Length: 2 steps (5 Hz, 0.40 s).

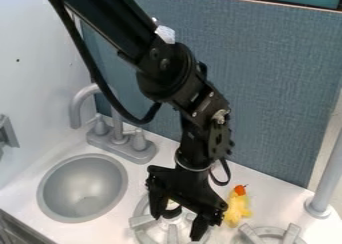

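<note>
The tool [177, 226], fingers spread over the burner [141, 221], seems to pinch nothing, though the dark patch between them is hard to read, so the yellow toy [236, 208] just beside it on the table [284, 195] looks ungrasped, any handling left to do.

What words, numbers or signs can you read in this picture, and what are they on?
None that I can read.
Crumpled white patch on the black robot arm: no letters I can make out.
Small yellow toy with an orange top: no word shows.
Round grey sink: no word or number shows.
</note>
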{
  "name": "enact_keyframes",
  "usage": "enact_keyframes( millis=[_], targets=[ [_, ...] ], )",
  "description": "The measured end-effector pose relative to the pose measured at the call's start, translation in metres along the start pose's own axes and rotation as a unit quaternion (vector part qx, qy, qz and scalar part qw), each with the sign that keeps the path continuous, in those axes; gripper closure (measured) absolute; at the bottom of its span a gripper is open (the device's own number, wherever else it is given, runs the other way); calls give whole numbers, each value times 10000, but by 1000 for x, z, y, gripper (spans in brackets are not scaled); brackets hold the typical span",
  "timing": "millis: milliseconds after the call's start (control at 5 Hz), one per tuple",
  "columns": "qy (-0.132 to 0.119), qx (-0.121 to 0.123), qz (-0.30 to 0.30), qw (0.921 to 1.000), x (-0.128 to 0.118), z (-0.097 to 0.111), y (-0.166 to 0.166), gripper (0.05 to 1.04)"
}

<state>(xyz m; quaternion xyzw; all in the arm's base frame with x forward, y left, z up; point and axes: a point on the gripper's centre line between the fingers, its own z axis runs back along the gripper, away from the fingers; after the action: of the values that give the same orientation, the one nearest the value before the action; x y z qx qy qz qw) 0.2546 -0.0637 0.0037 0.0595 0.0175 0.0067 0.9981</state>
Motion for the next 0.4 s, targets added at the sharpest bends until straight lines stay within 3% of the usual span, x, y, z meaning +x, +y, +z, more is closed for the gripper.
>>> enact_keyframes(
  millis=[200, 400],
  targets=[
    [134, 36, -11, 9999, -4, -8, 1, 81],
    [73, -84, -175, 9998, -12, -15, -7, 81]
  ],
)
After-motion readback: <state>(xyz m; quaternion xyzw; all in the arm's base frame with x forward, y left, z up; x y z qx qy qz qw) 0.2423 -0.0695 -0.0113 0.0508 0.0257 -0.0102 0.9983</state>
